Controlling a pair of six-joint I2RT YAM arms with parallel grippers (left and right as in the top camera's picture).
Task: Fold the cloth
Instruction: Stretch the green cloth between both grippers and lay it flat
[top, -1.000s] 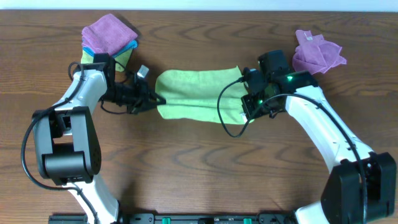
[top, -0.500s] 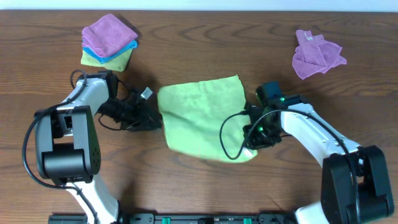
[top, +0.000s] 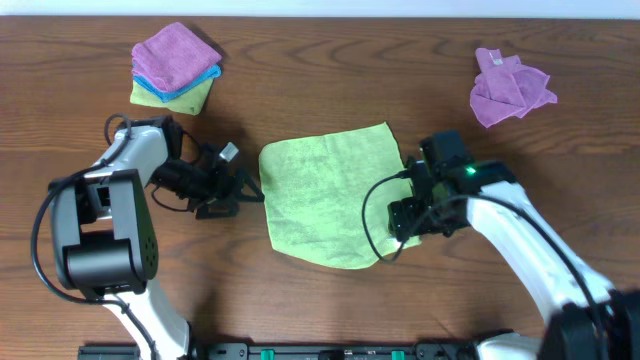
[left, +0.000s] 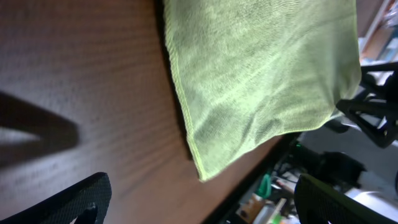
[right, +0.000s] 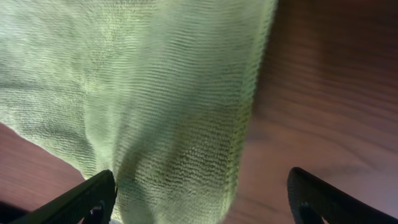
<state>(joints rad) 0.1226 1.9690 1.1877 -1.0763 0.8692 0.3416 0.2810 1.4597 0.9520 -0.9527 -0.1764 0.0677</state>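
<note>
**Overhead and wrist views: cloth laid flat, ready for the first fold.** At far left, a stack of folded cloths (top: 175, 65) is seen, well apart from the work. The left arm (top: 135, 160) is bent out from its base and stretched low across the table (top: 320, 310), with the wrist turned toward the centre. The left gripper (left: 200, 182) is held just beside the left edge of the cloth (top: 325, 195); its jaws are spread wide and nothing lies between them. The cloth is spread flat at the table's centre, apparently in one layer and slightly skewed, between the two grippers. The right gripper (right: 200, 174) is poised over the right border, its jaws likewise spread. The hem lies below the gap but is not pinched. The right arm (top: 520, 230) is extended inward from the near right side. A crumpled purple cloth (top: 510, 88) is seen at far right. The step in hand is judged to be the release of the cloth just laid down. Matching corners should be pinched through one layer only, lifted low, and carried over until the hems are aligned.
</note>
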